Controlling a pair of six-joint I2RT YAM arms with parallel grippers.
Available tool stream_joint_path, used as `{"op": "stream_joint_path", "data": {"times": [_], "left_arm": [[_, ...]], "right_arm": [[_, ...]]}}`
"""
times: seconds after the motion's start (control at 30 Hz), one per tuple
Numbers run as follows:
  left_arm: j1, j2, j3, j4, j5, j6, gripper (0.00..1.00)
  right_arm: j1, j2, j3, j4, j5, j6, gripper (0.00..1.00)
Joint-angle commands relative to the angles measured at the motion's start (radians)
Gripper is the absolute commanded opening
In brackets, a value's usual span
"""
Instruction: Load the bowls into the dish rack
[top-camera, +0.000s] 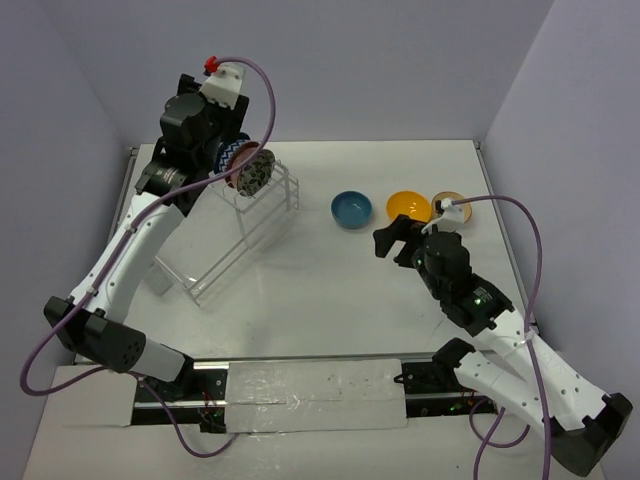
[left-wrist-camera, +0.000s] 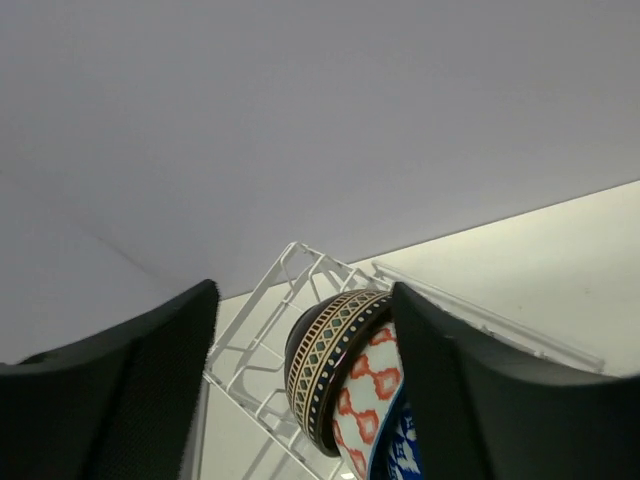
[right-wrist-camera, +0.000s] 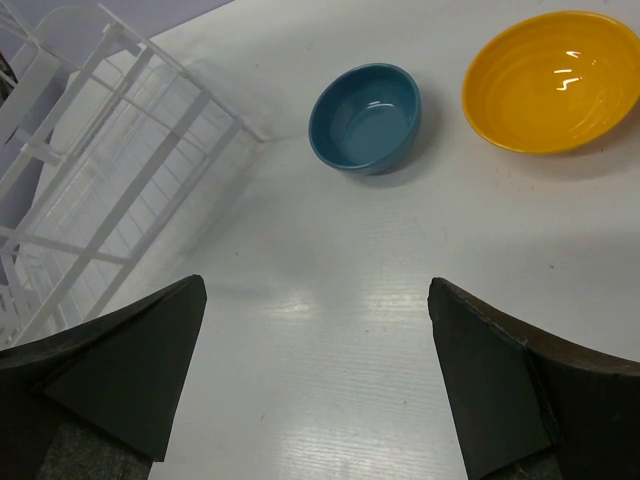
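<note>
three bowls (left-wrist-camera: 340, 385) stand on edge in the rack (top-camera: 230, 245) so they stay up. left fingers (left-wrist-camera: 120, 390) are spread wide, holding nothing. right fingers (right-wrist-camera: 120, 370) are wide too, aimed at the teal bowl (right-wrist-camera: 364, 117) on the bench (right-wrist-camera: 330, 300).

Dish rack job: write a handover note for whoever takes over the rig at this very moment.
Left gripper: open, raised at the top tier of the dish rack, just short of the racked bowls.
Right gripper: open, empty, well above the table, short of the loose bowls.
Done: dark-banded bowl, salmon bowl and blue bowl stand on edge in the rack.
Left: teal bowl, orange-yellow bowl and gold-lined bowl sit upright on the table, right of the rack. No other bowls are in view.
</note>
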Motion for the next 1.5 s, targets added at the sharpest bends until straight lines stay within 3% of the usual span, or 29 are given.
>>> {"op": "stream_joint_path", "data": {"times": [0.0, 0.17, 0.2, 0.4, 0.63, 0.83, 1.1, 1.47], "left_arm": [[0.0, -0.077, 0.067, -0.02, 0.04, -0.141, 0.8], [0.0, -0.136, 0.073, -0.095, 0.064, -0.38, 0.99], [0.0, -0.161, 0.069, -0.112, 0.066, -0.459, 0.99], [0.0, -0.32, -0.072, -0.214, 0.043, -0.613, 0.99], [0.0, -0.575, -0.434, -0.147, 0.156, -0.664, 0.99], [0.0, -0.704, -0.624, -0.089, 0.203, -0.685, 0.99], [0.0, -0.724, -0.66, -0.095, 0.219, -0.687, 0.99], [0.0, -0.718, -0.668, -0.079, 0.259, -0.696, 0.99]], "right_arm": [[-0.009, 0.02, -0.004, 0.03, 0.029, 0.02, 1.0], [-0.035, 0.111, 0.031, -0.006, 0.054, 0.069, 0.99], [-0.055, 0.126, 0.036, -0.01, 0.054, 0.076, 0.99], [-0.149, 0.279, 0.091, -0.002, -0.009, 0.129, 0.98], [-0.161, 0.544, 0.209, 0.044, -0.007, 0.127, 0.97], [-0.161, 0.793, 0.343, 0.055, -0.031, 0.187, 0.95], [-0.161, 1.054, 0.525, 0.033, -0.035, 0.25, 0.88], [-0.167, 1.192, 0.565, 0.041, 0.0, 0.339, 0.77]]}}
